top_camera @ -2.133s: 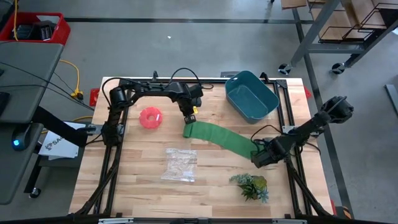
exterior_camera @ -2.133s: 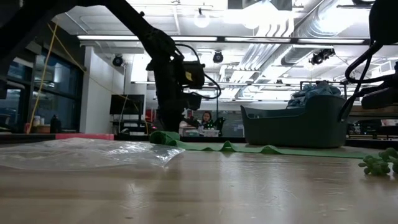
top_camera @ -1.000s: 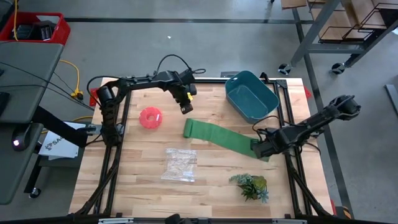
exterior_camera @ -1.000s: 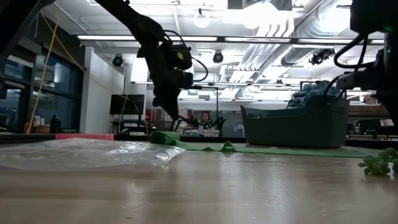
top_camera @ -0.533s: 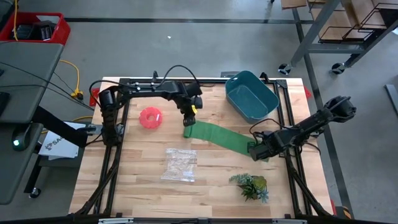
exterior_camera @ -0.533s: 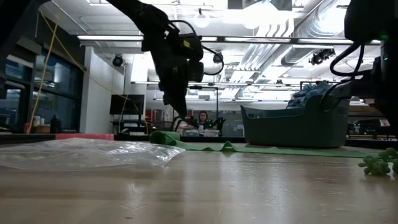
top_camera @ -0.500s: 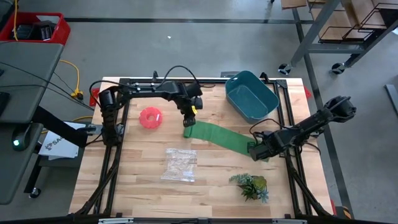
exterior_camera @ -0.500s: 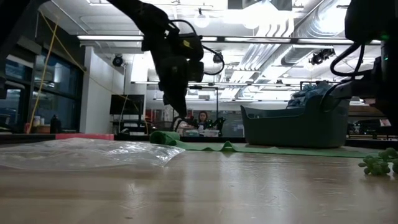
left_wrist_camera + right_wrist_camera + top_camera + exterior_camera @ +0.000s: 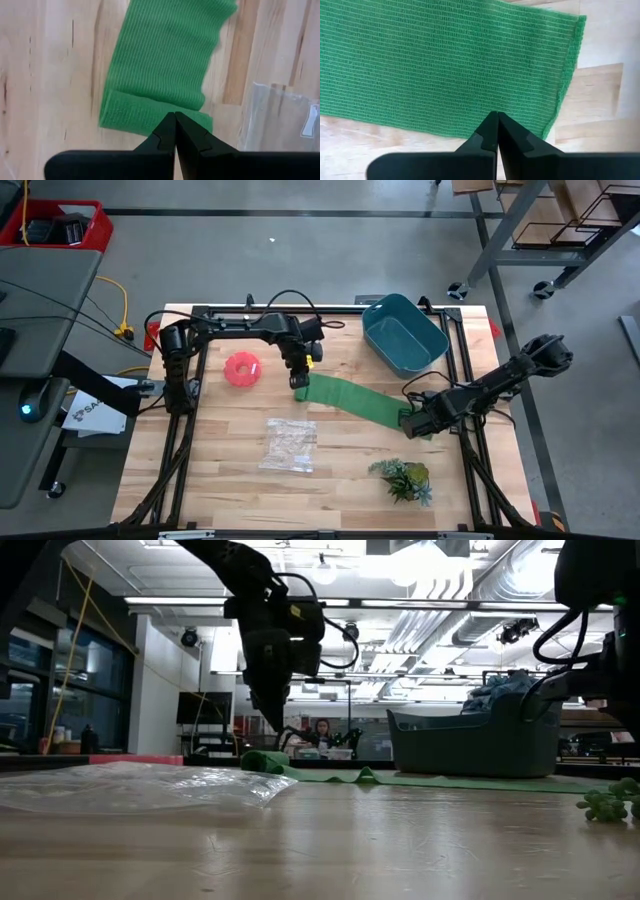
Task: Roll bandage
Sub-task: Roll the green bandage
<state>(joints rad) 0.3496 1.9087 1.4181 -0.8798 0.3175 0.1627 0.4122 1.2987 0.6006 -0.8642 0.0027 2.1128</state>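
Observation:
The green bandage lies flat and slanting across the middle of the table, with slight ripples along it in the low view. Its left end is turned over into a short fold or first roll. My left gripper is shut and hangs a little above that folded end, pointing steeply down. My right gripper is shut and points straight down over the bandage's right end, near its near long edge. My right gripper has its shut fingertips over the bandage's right end, close to the near long edge, coming from above. The fingers themselves hide the spot, so I cannot tell whether they press on the cloth. That end lies flat on the table.
A teal tub stands at the far right. A pink ring lies left of the bandage's folded end. A clear plastic bag lies toward the near edge, and a green plant sprig lies at the near right.
My left gripper has risen from down at the bandage's folded left end to hang a little above it, turning slightly on the way. It stays shut. The bandage has not moved.

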